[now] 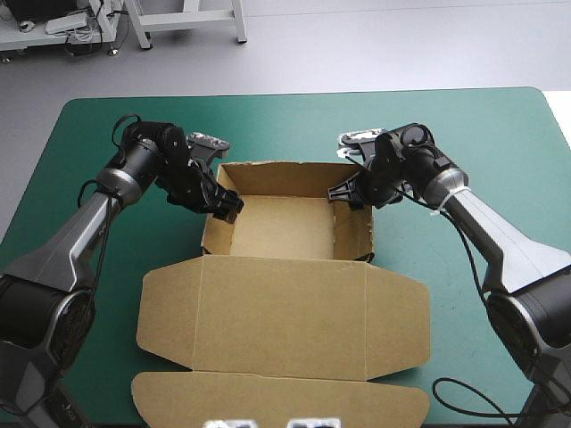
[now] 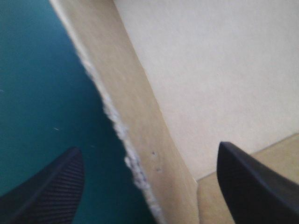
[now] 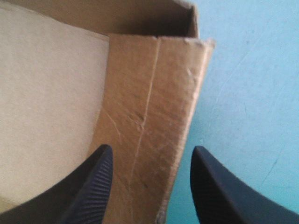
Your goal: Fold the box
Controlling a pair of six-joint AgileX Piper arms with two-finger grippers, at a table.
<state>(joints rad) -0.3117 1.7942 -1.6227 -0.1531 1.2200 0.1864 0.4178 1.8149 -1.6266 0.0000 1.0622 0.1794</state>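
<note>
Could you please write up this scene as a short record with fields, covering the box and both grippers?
box: brown, an open tray with its walls raised, on the teal-green cover
lid: flat, spread toward the table's near edge
left gripper: open, astride the left wall, one finger inside the tray, one outside
right gripper: open, astride the right wall
task state: lid not yet folded up

Bright and even from overhead, pretty soft, no glare anywhere. Just faint shadows beside the box (image 1: pixel 285 227) walls on the teal-green cover (image 1: pixel 482 134), darker inside its far wall in the right wrist view.
</note>
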